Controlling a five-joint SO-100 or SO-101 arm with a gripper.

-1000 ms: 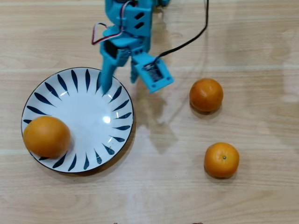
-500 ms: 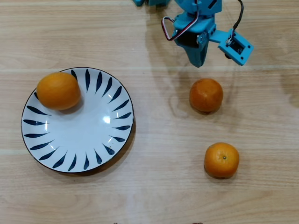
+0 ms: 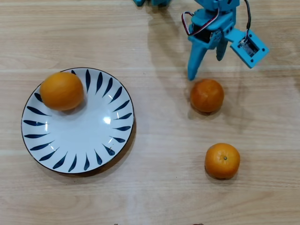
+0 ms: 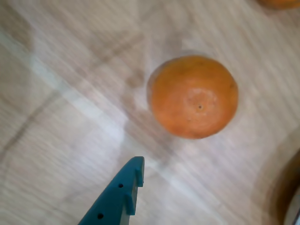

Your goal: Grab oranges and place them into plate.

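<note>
Just below the gripper (image 3: 205,69), as the overhead view shows it, lies a small orange (image 3: 206,95) on the bare wooden table (image 3: 154,187), with the fingers spread apart and empty; one long blue finger (image 3: 195,58) points down close beside the fruit's upper left edge, the shorter one (image 3: 220,50) standing farther back. In the wrist view only one fingertip (image 4: 133,176) enters from the bottom edge, apart from the orange (image 4: 193,96) ahead of it. To do the step well, the open jaws would probably need to shift so the fruit sits between them, then descend past its widest girth before closing, since round dimpled skin tends to roll away from an off-centre pinch. A second small orange (image 3: 222,160) lies well beyond the first, clear of the approach. Off to the tool's side sits the plate (image 3: 110,138), holding a larger orange (image 3: 61,90) near its far rim; most of its white centre is free, and open table separates plate and gripper.
</note>
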